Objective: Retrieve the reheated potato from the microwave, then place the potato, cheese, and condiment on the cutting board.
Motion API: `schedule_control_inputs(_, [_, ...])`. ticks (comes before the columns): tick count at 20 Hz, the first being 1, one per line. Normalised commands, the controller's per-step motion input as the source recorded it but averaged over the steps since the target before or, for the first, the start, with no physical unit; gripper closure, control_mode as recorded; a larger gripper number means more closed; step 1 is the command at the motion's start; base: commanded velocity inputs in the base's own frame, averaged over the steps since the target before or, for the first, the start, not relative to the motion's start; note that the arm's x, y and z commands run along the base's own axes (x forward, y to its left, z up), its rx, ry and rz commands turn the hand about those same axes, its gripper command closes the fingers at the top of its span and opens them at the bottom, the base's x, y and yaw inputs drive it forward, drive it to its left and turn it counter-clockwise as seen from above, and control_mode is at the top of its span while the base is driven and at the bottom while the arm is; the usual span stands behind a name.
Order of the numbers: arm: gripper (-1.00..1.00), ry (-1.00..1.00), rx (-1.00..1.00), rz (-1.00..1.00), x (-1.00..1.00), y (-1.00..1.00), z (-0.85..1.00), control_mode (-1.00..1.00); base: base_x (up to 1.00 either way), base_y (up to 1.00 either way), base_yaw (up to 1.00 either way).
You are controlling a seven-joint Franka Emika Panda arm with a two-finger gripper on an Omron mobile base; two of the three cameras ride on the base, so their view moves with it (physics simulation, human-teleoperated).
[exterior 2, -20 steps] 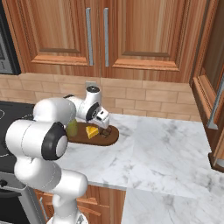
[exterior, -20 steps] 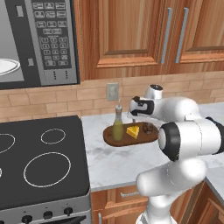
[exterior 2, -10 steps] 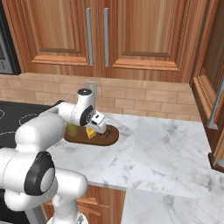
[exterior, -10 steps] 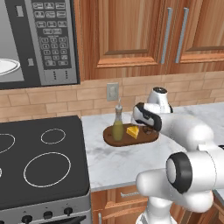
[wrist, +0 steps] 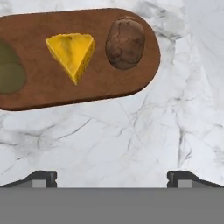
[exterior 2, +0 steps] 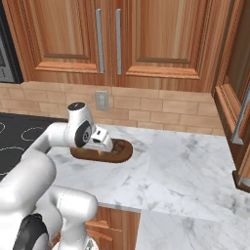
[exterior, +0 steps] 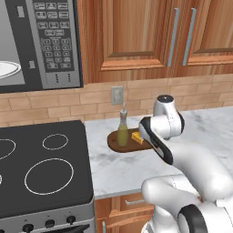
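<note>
The dark oval cutting board (wrist: pixel 105 81) lies on the marble counter. On it rest the brown potato (wrist: pixel 125 42) at the right end, the yellow cheese (wrist: pixel 72 52) in the middle and the olive-green condiment (wrist: pixel 8 72) at the left, seen from above. From the left base the condiment (exterior: pixel 122 132) stands upright on the cutting board (exterior: pixel 114 141) beside the cheese (exterior: pixel 136 137); my forearm covers the potato. My gripper (wrist: pixel 112 178) is open and empty, above bare counter in front of the board. The gripper (exterior 2: pixel 108 145) hovers in front of the cutting board (exterior 2: pixel 122 155). The microwave (exterior: pixel 54 45) hangs at upper left.
A white plate (exterior: pixel 7 70) sits inside the microwave. A black stove top (exterior: pixel 41 173) lies left of the counter. A wall outlet (exterior: pixel 117 94) is behind the board, with wooden cabinets (exterior: pixel 136 36) above. Open marble counter (exterior 2: pixel 185 166) stretches to the right.
The arm has refolded: its elbow swung down and toward the base, and the hand has drawn back slightly from the board. The gripper stayed open; the things on the board have not moved.
</note>
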Motion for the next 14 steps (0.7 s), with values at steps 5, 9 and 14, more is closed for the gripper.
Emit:
schedule_control_inputs(5, [-1.0,0.0,0.0,0.11,-0.75,0.06,0.12,-1.0,0.0,0.0,0.0])
schedule_control_inputs(9, [-1.0,-0.01,0.0,0.09,-0.78,0.08,0.13,-1.0,0.0,0.0,0.0])
schedule_control_inputs(14, [-1.0,-0.11,0.0,0.09,-0.77,0.15,0.06,-1.0,0.0,0.0,0.0])
